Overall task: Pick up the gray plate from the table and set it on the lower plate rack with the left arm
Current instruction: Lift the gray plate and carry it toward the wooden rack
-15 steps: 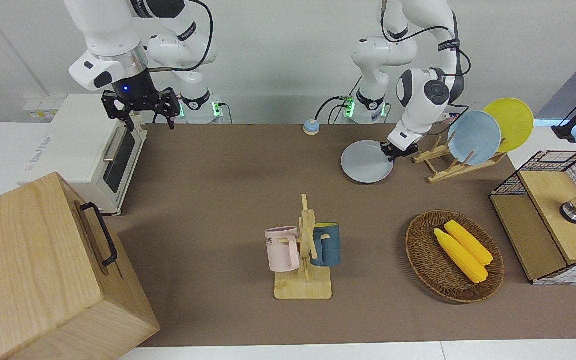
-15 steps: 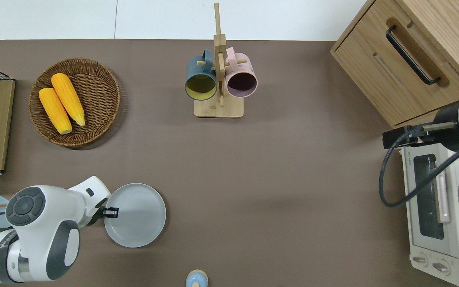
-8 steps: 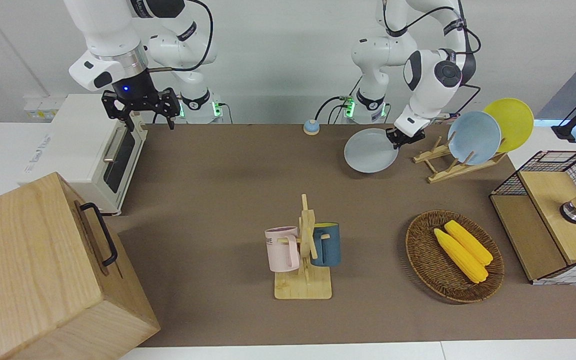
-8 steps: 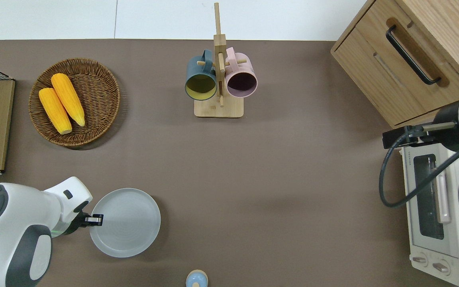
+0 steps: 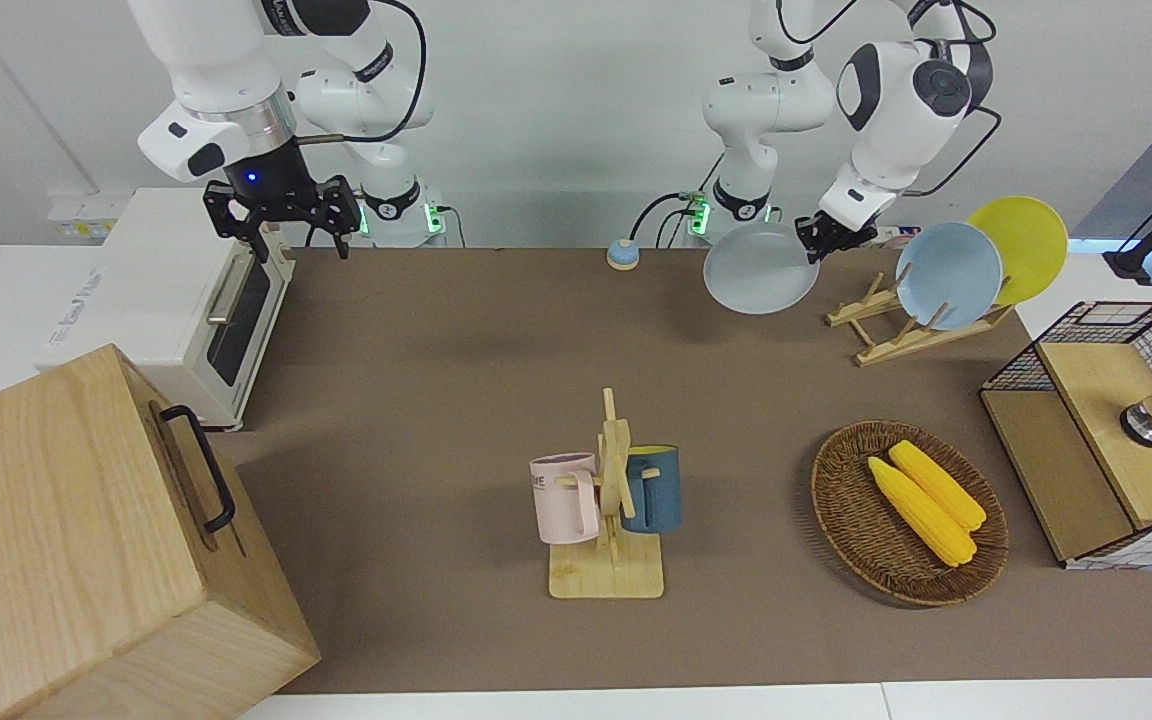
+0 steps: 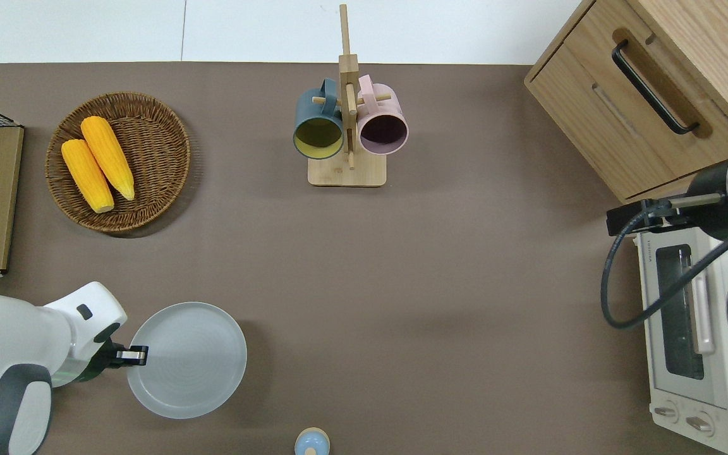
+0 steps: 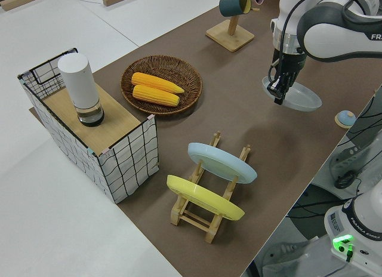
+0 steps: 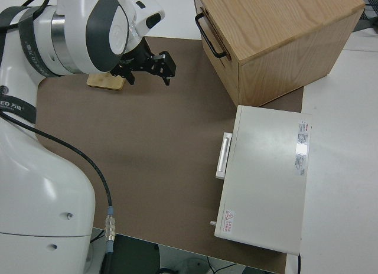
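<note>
Toward the right arm's end of the table: wooden drawer cabinet [image 5: 86, 540] and white toaster oven [image 5: 171, 300], right gripper [image 5: 286, 222] parked, fingers spread apart and empty. At mid-table: mug tree [image 5: 608, 500] carrying a pink mug [image 5: 564, 497] and a dark blue mug [image 5: 654, 488].

Then the work itself: gray plate [image 6: 187, 360] off the table, pinched at its rim by the left gripper [image 6: 125, 355], fingers clamped on the edge, most of the plate hanging out unsupported. Near it on the table, lower plate rack [image 5: 911, 325], light blue plate [image 5: 948, 275] and yellow plate [image 5: 1021, 245] already filling two of its slots, slot nearest the gray plate free. Toward the left arm's end: wicker basket [image 5: 841, 510] with two corn cobs [image 5: 926, 505].

Likely trouble from here: an edge grip with so much overhang, so possible slipping or pivoting between the fingers during the tilt to upright. Also risky: clipping the light blue plate on the way in, or striking a peg instead of dropping between pegs, nudging the light rack.
</note>
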